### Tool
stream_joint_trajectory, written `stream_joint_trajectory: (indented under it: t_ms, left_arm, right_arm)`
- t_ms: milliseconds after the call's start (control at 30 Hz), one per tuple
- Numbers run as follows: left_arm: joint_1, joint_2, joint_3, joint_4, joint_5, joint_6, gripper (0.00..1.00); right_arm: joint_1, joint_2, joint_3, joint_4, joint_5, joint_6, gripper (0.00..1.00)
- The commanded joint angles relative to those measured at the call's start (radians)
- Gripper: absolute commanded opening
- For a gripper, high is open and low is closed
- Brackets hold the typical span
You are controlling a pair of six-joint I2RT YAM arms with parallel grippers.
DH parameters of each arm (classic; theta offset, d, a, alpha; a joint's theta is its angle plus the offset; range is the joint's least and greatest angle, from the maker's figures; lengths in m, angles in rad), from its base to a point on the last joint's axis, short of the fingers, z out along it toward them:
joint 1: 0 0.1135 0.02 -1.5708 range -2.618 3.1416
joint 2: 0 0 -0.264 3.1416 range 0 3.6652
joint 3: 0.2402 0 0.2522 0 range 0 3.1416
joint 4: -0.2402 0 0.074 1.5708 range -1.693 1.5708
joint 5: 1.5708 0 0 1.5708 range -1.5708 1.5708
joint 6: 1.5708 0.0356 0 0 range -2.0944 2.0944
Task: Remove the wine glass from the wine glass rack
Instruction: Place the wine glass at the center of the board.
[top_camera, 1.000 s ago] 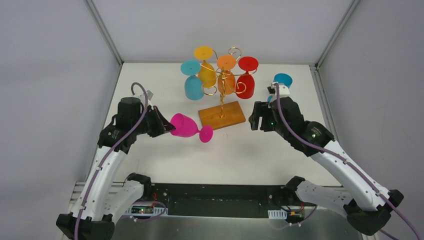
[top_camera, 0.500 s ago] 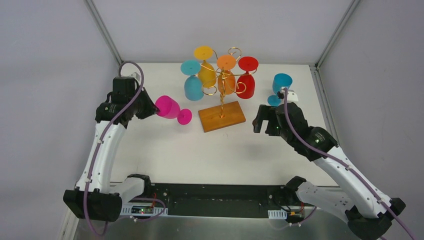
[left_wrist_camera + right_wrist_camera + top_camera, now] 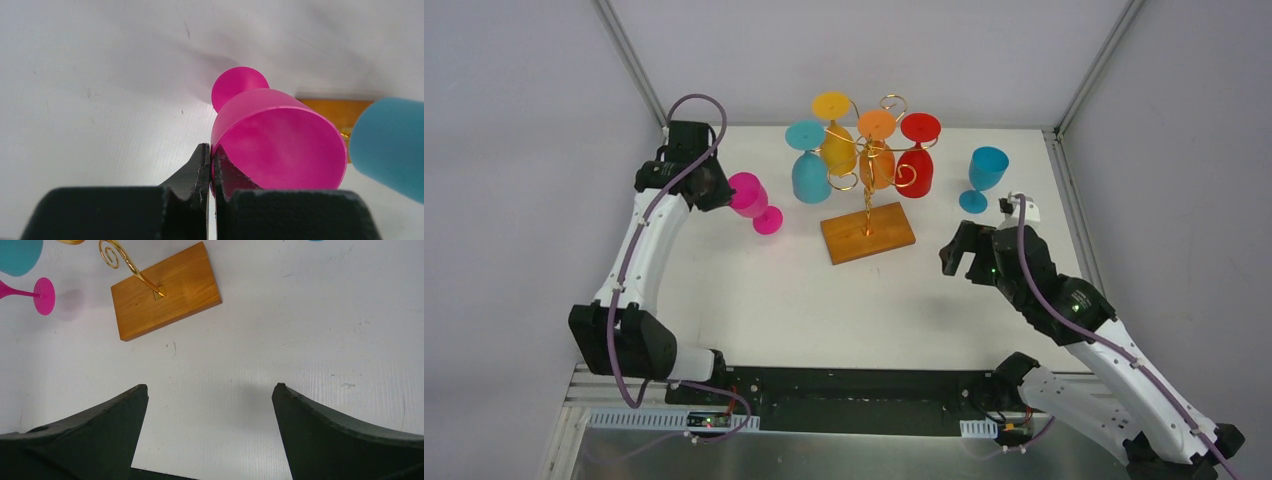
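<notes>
The left gripper (image 3: 209,156) is clamped on the rim of the pink wine glass (image 3: 277,135), which is off the rack, its foot pointing away from the fingers. Ahead and to its right, the rack (image 3: 867,232) holds four hanging glasses (image 3: 812,175). The right gripper (image 3: 210,386) hovers with jaws wide apart, the rack's wooden base ahead-left.

Left arm (image 3: 636,250) rises from its near-left base and stretches to the far left, wrist turned right; left gripper (image 3: 211,152) pinches the rim of a pink wine glass (image 3: 277,145), fingers almost together. Right arm (image 3: 1074,305) reaches from near right toward centre, right gripper (image 3: 210,386) pointing left, jaws spread wide
</notes>
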State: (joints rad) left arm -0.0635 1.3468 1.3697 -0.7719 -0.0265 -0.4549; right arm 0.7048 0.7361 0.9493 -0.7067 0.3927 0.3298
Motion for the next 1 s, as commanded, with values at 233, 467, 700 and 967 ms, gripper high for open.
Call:
stream_joint_trajectory:
  t_ms: [233, 467, 700, 967]
  left_arm:
    - [0.028, 0.240, 0.212, 0.022, -0.171, 0.062, 0.00]
    - [0.055, 0.338, 0.283, 0.034, -0.171, 0.074, 0.00]
    - [0.056, 0.419, 0.349, 0.034, -0.165, 0.087, 0.00]
    - [0.086, 0.486, 0.386, 0.034, -0.138, 0.073, 0.00]
  right_arm:
    - [-0.004, -0.086, -0.050, 0.031, -0.071, 0.019, 0.99]
    - [-0.004, -0.106, -0.046, 0.019, -0.084, -0.002, 0.99]
    - [-0.003, -0.106, -0.041, 0.019, -0.084, -0.007, 0.99]
    - [-0.004, -0.104, -0.034, 0.015, -0.088, -0.017, 0.99]
